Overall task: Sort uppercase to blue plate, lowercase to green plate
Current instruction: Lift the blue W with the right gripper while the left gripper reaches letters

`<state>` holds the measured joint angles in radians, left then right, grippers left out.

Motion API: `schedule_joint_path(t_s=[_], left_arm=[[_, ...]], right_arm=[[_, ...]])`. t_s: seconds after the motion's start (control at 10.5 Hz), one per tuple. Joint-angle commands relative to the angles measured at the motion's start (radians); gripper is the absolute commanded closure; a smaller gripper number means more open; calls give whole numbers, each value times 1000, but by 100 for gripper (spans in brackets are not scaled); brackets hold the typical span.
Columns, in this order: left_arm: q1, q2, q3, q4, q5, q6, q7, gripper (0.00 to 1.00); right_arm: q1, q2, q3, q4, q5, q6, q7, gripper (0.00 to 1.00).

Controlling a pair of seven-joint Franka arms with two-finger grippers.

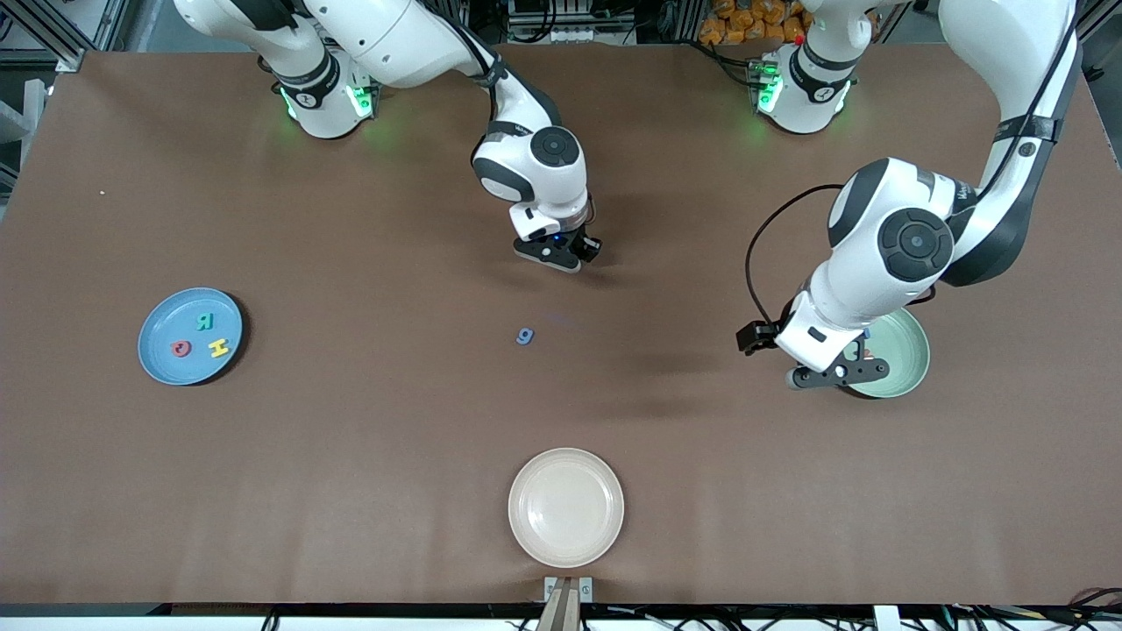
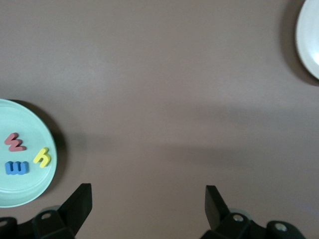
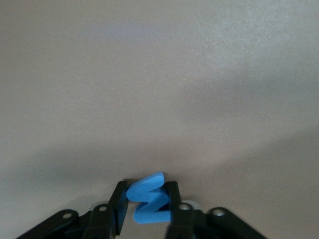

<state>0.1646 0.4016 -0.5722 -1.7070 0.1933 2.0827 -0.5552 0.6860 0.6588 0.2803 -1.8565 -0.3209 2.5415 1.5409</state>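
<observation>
Blue foam W, light & squashy: we're pinching it edgewise w/ right gripper; left gripper is moving, spread wide.

Wide matte brown table surface, evenly lit with soft shadows. Aluminium frame rails, black cables and orange objects along its top edge.
</observation>
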Motion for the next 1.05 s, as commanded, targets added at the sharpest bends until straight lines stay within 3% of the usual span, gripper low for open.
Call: schedule_joint_path(t_s=[0.0, 0.57, 0.95], left_arm=[[-69, 42, 12, 91, -9, -26, -32, 0], [-229, 107, 17, 194, 35, -6, -132, 0], [-313, 166, 18, 196, 106, 150, -209, 0]], right_arm=[[-13, 27, 5, 8, -30, 5, -48, 97], [-155, -10, 2, 7, -29, -108, -335, 97], [-328, -60, -3, 11, -29, -201, -676, 97]])
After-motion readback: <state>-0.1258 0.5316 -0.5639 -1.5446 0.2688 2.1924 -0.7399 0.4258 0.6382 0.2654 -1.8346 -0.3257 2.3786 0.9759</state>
